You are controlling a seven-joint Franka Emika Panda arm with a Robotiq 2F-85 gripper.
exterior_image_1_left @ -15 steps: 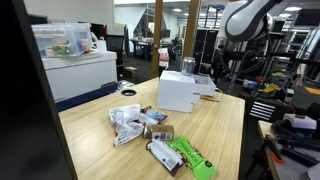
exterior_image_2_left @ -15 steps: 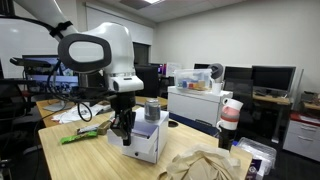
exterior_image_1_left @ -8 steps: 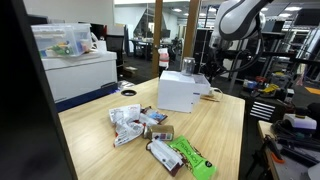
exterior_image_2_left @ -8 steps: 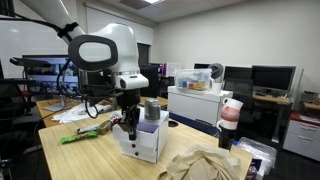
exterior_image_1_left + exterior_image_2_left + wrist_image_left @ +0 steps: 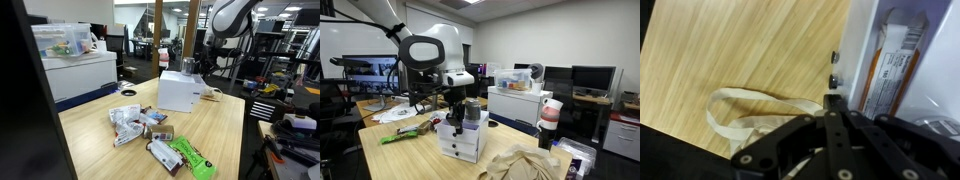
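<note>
one white open-topped box [image 5: 178, 92] holding an orange-edged packet [image 5: 892, 65] sits beside the gripper [image 5: 831, 101], fingers closed empty.

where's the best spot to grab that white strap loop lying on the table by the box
Probably a single strand of the white strap loop, out on the wooden table and clear of the white box. Come straight down with the jaws set across the strand. It lies flat and thin, so a sideways approach would likely find nothing to pinch.
</note>
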